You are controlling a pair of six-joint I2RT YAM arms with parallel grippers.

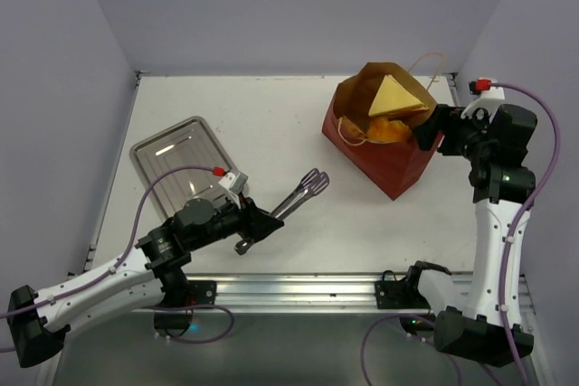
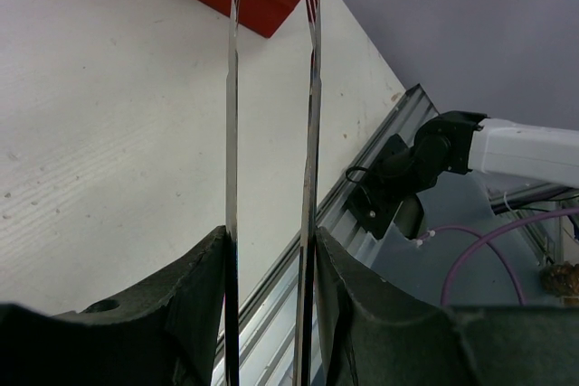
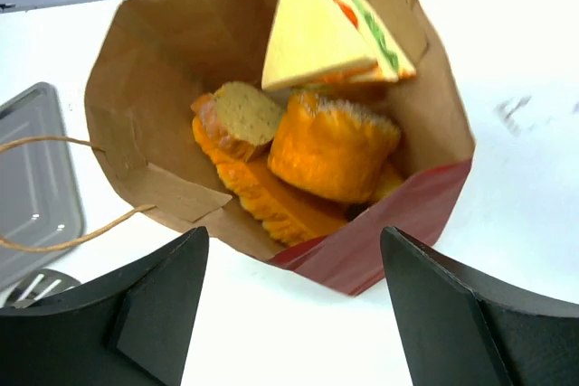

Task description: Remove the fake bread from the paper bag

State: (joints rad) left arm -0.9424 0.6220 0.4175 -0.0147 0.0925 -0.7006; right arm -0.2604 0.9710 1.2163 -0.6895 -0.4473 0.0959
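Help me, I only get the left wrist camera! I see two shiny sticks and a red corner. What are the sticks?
Observer: They're metal tongs. The left gripper is pinching them near the hinge end.
Operator: And the red thing?
Observer: That's a paper bag. Its mouth is open and the fake bread is inside, with a sandwich wedge sticking up at the top.
Operator: Is the other arm doing anything?
Observer: The right gripper is at the bag's rim with its jaws wide open.
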